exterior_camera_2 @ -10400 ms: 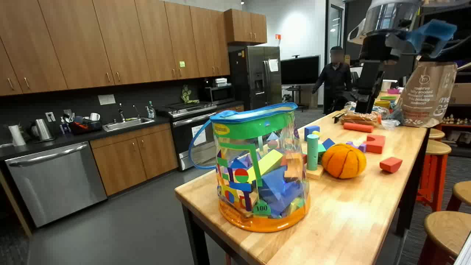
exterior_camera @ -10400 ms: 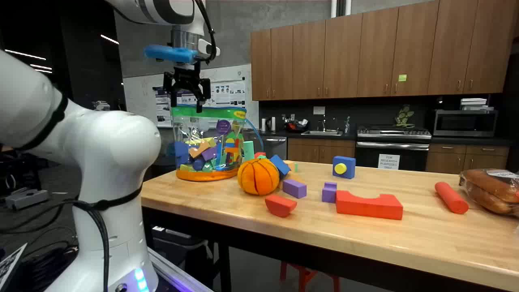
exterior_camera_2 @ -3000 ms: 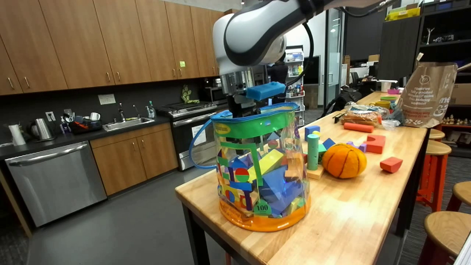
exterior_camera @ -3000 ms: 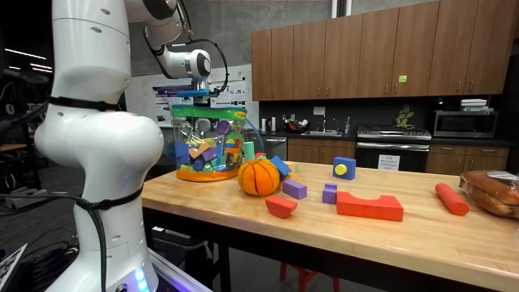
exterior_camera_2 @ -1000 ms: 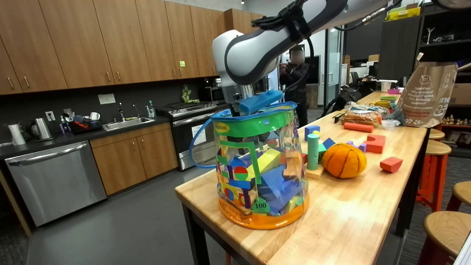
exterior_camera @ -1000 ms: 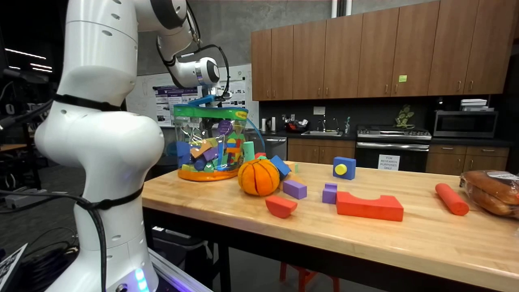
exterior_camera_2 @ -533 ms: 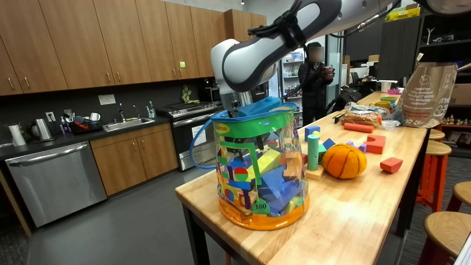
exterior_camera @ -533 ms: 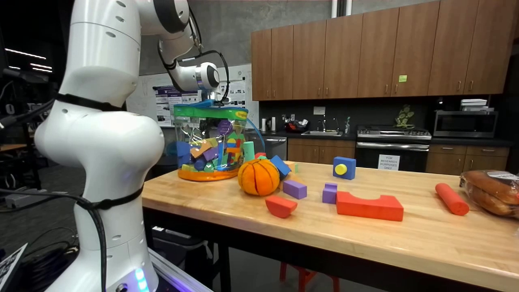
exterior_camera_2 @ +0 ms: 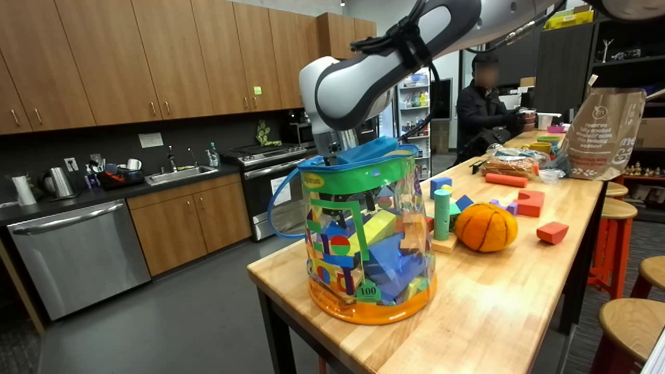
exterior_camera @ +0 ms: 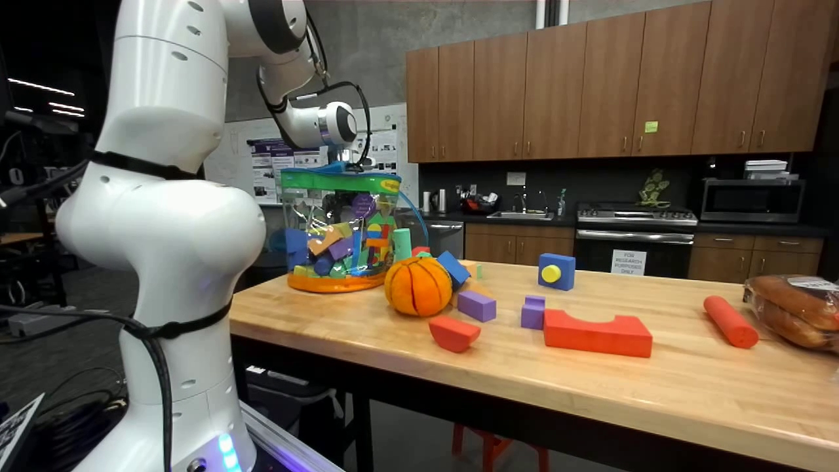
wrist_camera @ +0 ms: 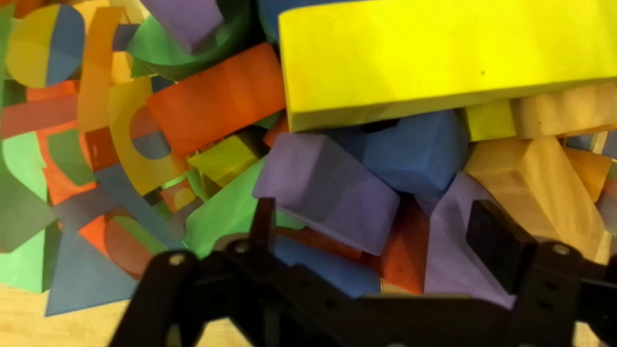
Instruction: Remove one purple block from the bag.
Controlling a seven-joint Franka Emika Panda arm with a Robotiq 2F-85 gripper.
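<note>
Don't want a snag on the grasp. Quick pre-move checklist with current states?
1. Bag upright: ok.
2. Gripper inside it: ok.
3. Gripper open: ok.
4. Middle purple block clear of yellow block: cannot tell; edges meet in the wrist view.
5. Only one block between the fingers in that view: not ok; another purple block shows there too.
6. Fingers deep enough to grip: cannot tell.
</note>
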